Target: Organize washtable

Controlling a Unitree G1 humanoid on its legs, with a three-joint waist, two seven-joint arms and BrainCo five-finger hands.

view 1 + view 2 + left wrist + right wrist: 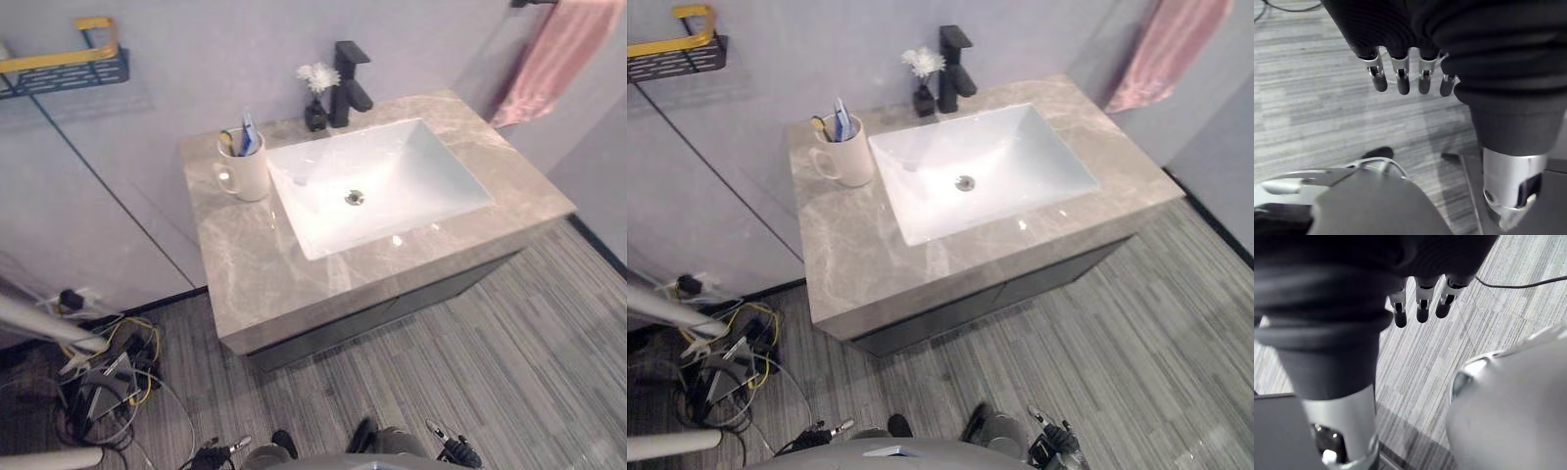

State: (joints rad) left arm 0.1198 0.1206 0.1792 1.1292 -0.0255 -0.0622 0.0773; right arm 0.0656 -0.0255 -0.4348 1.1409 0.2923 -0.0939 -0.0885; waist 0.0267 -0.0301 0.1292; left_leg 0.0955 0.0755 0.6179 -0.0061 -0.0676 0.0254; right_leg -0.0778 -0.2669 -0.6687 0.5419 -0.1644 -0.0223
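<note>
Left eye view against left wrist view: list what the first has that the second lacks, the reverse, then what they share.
Left eye view adds: the marble counter, its white basin, the black faucet, a small vase with a white flower, a cream mug holding a toothbrush and a tube, a pink towel and a wire shelf on the wall.
Left wrist view adds: a close view of the left robot hand, fingers relaxed, holding nothing.
Shared: the grey striped floor and the left robot hand.
</note>
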